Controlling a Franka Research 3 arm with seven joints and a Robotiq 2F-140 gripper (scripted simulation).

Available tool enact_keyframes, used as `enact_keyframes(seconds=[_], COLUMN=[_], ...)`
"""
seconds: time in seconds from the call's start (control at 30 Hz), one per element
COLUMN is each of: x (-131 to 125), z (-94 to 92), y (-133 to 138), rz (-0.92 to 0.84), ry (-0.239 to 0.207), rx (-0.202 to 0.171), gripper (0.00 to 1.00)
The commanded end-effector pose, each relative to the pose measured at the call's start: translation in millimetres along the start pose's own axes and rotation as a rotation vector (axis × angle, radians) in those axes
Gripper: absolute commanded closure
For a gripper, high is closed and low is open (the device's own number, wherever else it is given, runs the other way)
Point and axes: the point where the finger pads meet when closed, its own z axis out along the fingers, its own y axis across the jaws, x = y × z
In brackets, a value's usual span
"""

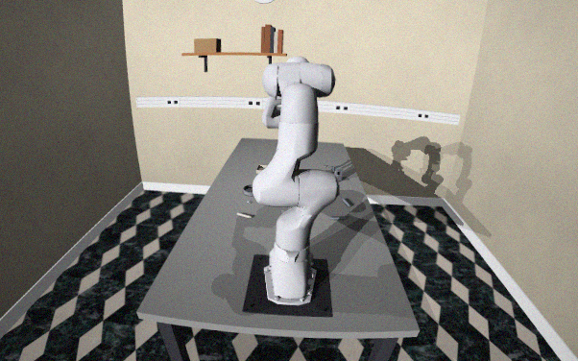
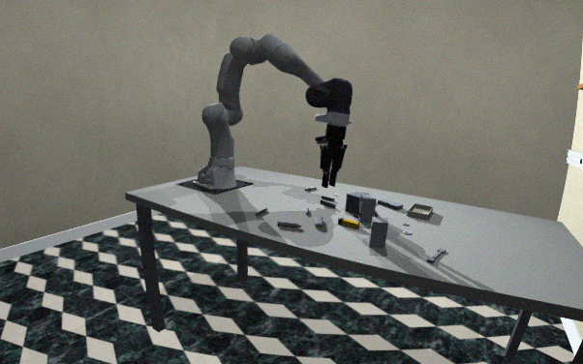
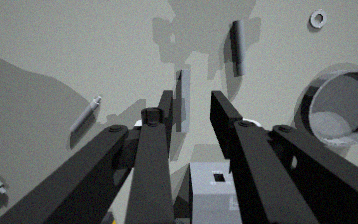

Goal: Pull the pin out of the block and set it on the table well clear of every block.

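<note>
My gripper (image 3: 191, 105) (image 2: 328, 183) hangs above the table (image 2: 501, 252) with its fingers a little apart and nothing between them. A slim grey square pin (image 3: 184, 100) lies flat on the table below, under the gap and close to the left finger. A grey block (image 3: 215, 197) with an empty square hole in its top shows at the bottom of the wrist view. In the exterior view, two grey blocks (image 2: 355, 203) (image 2: 368, 208) (image 2: 379, 232) stand upright to the right of the gripper. In the top view the arm hides the gripper.
A grey rod (image 3: 238, 47), a small bolt (image 3: 86, 114), a washer (image 3: 318, 18) and a round open cup (image 3: 340, 107) lie around the pin. The exterior view shows a yellow piece (image 2: 349, 223), a small tray (image 2: 420, 211) and a wrench (image 2: 437, 255).
</note>
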Motion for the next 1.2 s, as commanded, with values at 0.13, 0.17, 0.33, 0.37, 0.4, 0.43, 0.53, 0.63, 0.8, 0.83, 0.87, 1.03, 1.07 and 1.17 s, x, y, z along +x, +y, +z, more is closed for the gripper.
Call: enact_keyframes(seconds=[0.13, 0.17, 0.33, 0.37, 0.4, 0.43, 0.53, 0.63, 0.8, 0.83, 0.87, 1.03, 1.07, 1.17], x=[1.6, 1.6, 2.1, 2.4, 2.8, 3.2, 4.6, 5.6, 5.8, 5.8, 5.8, 5.8, 5.8, 5.7], z=[-0.9, -1.3, -5.8, -8.4, -11.5, -14.9, -24.8, -31.0, -32.3, -32.3, -32.3, -32.4, -33.2, -39.2], y=[-1.0, -1.0, -0.9, -0.8, -0.7, -0.7, -0.7, -0.8, -0.8, -0.8, -0.8, -0.8, -0.9, -1.2], rz=[0.009, 0.009, 0.009, 0.009, 0.009, 0.009, 0.009, 0.01, 0.01, 0.01, 0.01, 0.01, 0.01, 0.01], ry=[0.005, 0.005, 0.005, 0.005, 0.005, 0.005, 0.006, 0.006, 0.006, 0.006, 0.006, 0.006, 0.006, 0.005], rx=[0.004, 0.004, 0.004, 0.004, 0.004, 0.004, 0.003, 0.003, 0.003, 0.003, 0.003, 0.003, 0.004, 0.006], gripper=[0.7, 0.7, 0.7, 0.7, 0.7, 0.7, 0.7, 0.7, 0.7, 0.7, 0.7, 0.7, 0.7, 0.7])
